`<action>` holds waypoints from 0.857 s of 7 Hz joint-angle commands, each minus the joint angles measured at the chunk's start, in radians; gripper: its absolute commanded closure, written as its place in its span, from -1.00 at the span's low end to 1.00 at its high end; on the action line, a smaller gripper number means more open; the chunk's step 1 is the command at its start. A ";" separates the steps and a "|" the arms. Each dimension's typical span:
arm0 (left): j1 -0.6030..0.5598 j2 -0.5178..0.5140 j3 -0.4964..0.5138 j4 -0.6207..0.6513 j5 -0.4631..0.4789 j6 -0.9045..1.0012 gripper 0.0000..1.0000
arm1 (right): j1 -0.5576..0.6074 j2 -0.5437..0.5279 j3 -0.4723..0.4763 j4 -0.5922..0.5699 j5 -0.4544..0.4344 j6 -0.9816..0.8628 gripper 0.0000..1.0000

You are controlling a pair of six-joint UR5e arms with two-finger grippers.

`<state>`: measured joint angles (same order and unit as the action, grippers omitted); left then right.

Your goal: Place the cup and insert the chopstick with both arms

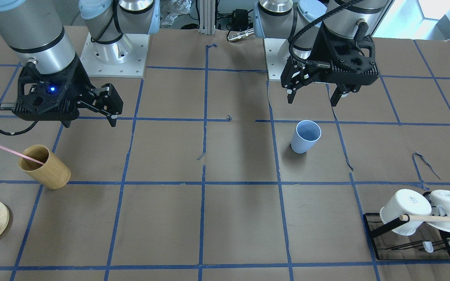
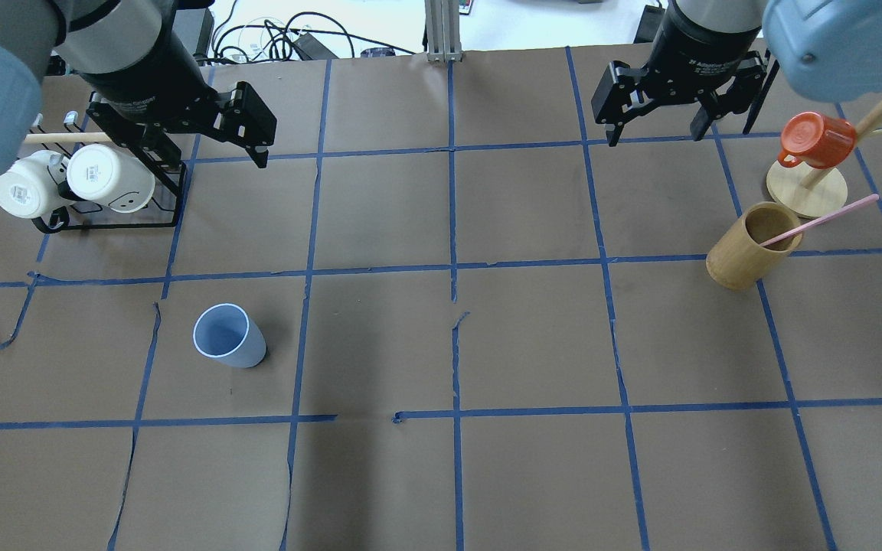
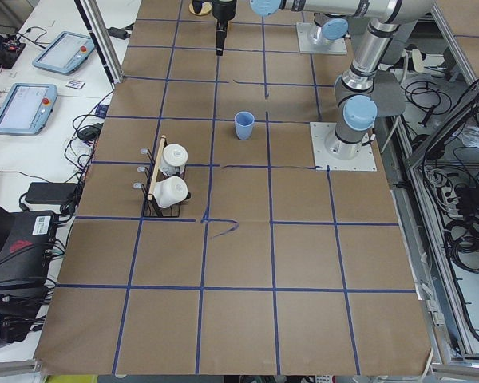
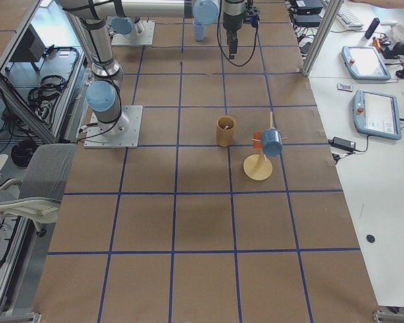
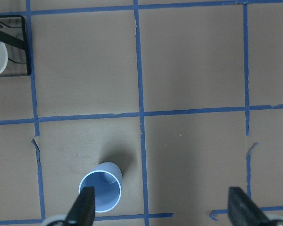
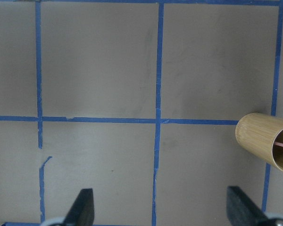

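Note:
The light-blue cup (image 2: pixel 229 335) stands upright on the table's left half; it also shows in the front view (image 1: pixel 305 136) and the left wrist view (image 5: pixel 100 193). My left gripper (image 1: pixel 311 100) hangs open and empty high above the table, beyond the cup; in its wrist view (image 5: pixel 162 209) the cup sits by one fingertip. The pale-pink chopstick (image 2: pixel 824 220) leans in the tan wooden cup (image 2: pixel 747 245) at the right, also in the front view (image 1: pixel 10 150). My right gripper (image 2: pixel 654 134) is open and empty, up and away from the wooden cup.
A black rack (image 2: pixel 169 218) with two white mugs (image 2: pixel 108 177) and a pale wooden rod (image 1: pixel 440 219) stands at far left. An orange mug (image 2: pixel 816 141) hangs on a wooden stand (image 2: pixel 801 197) at far right. Blue tape lines grid the brown table (image 2: pixel 449 344).

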<state>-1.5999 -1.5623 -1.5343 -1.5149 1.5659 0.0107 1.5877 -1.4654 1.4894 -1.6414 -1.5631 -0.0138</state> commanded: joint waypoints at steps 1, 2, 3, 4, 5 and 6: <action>0.000 0.001 0.000 -0.001 0.000 0.000 -1.00 | 0.000 0.000 0.000 0.000 0.000 0.000 -1.00; 0.002 0.001 0.002 0.001 -0.001 0.000 -1.00 | 0.000 0.000 0.000 0.000 0.000 0.000 -1.00; 0.002 0.002 -0.001 -0.001 0.002 0.000 -1.00 | 0.000 0.000 0.000 0.000 0.000 0.000 -1.00; 0.008 0.008 -0.001 -0.007 0.002 0.002 -1.00 | 0.000 0.000 0.000 -0.002 0.000 0.000 -1.00; 0.005 0.008 -0.001 -0.005 -0.003 0.002 -1.00 | 0.000 0.000 0.005 -0.008 0.000 0.000 -1.00; 0.005 0.008 -0.001 -0.005 -0.004 0.000 -1.00 | 0.000 0.000 0.005 -0.008 0.000 0.000 -1.00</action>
<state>-1.5951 -1.5548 -1.5354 -1.5200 1.5643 0.0118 1.5877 -1.4650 1.4925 -1.6468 -1.5631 -0.0138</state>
